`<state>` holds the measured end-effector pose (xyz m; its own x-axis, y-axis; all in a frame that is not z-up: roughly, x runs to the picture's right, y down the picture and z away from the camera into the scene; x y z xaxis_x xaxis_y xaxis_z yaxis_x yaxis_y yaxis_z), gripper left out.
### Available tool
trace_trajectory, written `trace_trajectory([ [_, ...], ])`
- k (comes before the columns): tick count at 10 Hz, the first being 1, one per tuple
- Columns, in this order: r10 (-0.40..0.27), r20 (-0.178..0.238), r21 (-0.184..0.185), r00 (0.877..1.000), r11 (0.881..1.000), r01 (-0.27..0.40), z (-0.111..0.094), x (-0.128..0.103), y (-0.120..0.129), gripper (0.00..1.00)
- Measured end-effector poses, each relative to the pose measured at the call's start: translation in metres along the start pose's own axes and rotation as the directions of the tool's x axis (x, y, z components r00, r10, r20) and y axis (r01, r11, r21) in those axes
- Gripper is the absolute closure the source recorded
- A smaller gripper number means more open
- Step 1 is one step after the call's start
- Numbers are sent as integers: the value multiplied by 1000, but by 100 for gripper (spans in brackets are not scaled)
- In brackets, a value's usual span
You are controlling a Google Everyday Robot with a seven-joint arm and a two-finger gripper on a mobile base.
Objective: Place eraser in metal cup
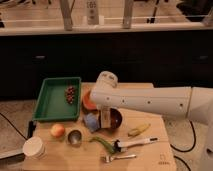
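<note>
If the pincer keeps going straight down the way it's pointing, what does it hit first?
Probably the dark maroon bowl. The pincer hangs at the bowl's left edge, pointing down, beside a blue cloth. The metal cup sits farther left, off that line. Depth is unclear, so this is a guess.

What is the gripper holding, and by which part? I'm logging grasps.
Cannot be told: the gripper hangs over the dark bowl, and any hold is hidden. The metal cup stands apart.
</note>
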<state>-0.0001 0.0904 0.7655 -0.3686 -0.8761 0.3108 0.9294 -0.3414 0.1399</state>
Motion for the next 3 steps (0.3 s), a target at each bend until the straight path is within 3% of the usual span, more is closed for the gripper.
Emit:
trace_trajectory([
  [1, -8, 0, 0, 1000, 1000, 8, 0, -1, 0, 87],
  [3, -26, 1, -1, 1000, 1000, 26, 2, -2, 0, 86],
])
